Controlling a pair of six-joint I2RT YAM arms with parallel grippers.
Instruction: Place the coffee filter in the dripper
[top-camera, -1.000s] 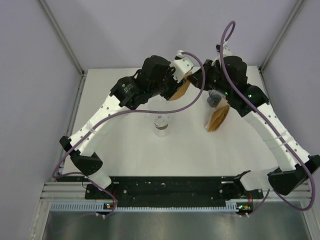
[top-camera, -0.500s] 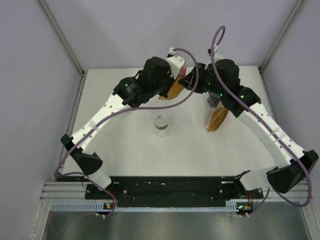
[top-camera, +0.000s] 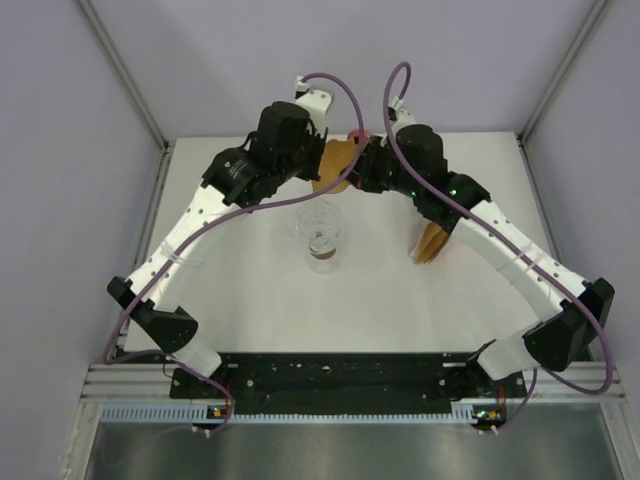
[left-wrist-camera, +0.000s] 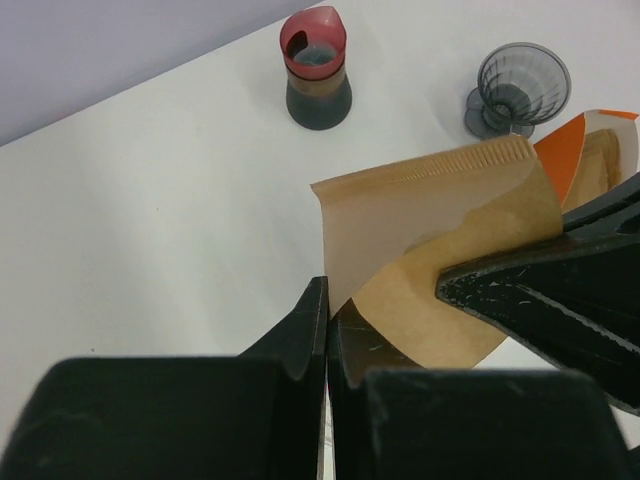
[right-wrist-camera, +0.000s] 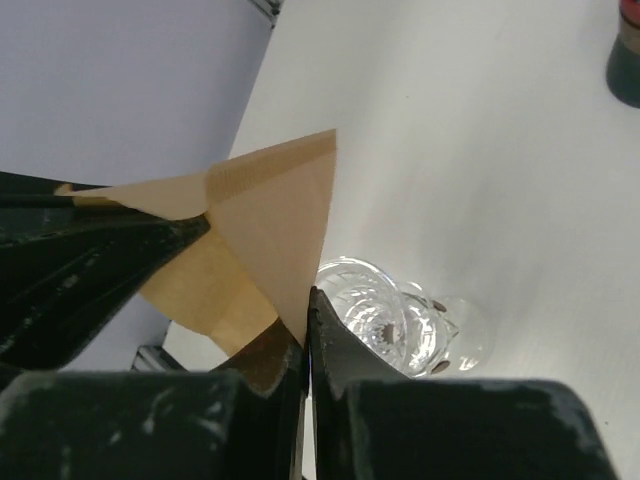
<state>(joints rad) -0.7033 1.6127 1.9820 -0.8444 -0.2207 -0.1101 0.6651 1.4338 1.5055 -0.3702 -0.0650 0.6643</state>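
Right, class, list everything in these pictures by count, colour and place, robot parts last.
coffee filter: one, brown, held up between both grippers
glass dripper: one, clear, middle of the table
grey dripper: one, smoky grey, far side, beside the filter pack
filter pack: one, orange and white with brown filters, right of the glass dripper
red dripper: one, dark with red top, far side
table: one, white
left gripper: one, black, shut on the coffee filter
right gripper: one, black, shut on the coffee filter

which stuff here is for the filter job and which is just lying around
For the job:
- brown coffee filter
- clear dripper

Just lying about:
- red-topped dripper
- grey funnel cup
- orange filter pack
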